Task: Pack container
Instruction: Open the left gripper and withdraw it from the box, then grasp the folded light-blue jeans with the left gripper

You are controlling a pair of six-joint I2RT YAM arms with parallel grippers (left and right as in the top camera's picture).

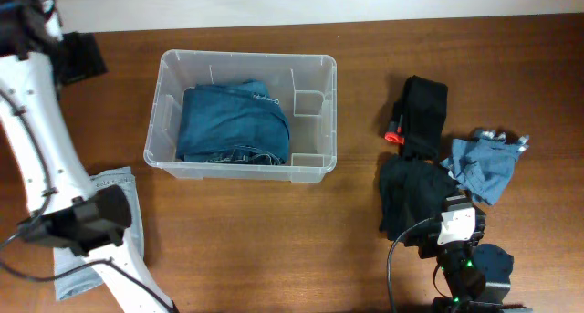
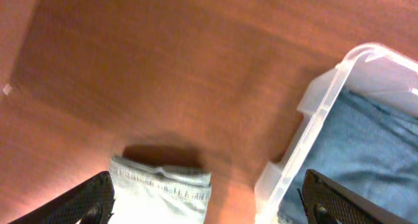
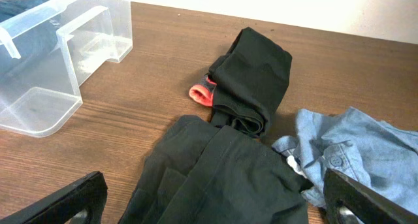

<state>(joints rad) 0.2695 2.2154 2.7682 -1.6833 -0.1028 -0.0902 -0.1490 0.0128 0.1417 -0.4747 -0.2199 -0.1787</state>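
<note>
Nearest me, the right gripper point(image 3: 212, 199) is released, jaws set wide with nothing between them, hovering low over the near edge of a black garment point(image 3: 222, 178) crumpled on the table point(image 1: 274, 240). Just right of that garment, and touching it, lies a light blue shirt point(image 3: 366, 149). Beyond both sits a black bundle point(image 3: 258, 74) with a red tip point(image 3: 199, 93) on its left side; its near end meets the black garment. On my left side, the left gripper point(image 2: 209, 199) is likewise released, jaws wide and empty, above the bare table beyond the far end of a pale folded cloth point(image 2: 163, 185) lying flat on the wood. I note that the cloth runs under the left arm in the overhead view. Further out, the container point(image 1: 315, 71) stands upright on the table, left of centre and well apart from the garments on the right. Inside it, folded blue denim point(image 1: 233, 121) fills the left and middle; the right end shows bare plastic. The left wrist view shows the container's corner near the pale cloth, not touching it.
</note>
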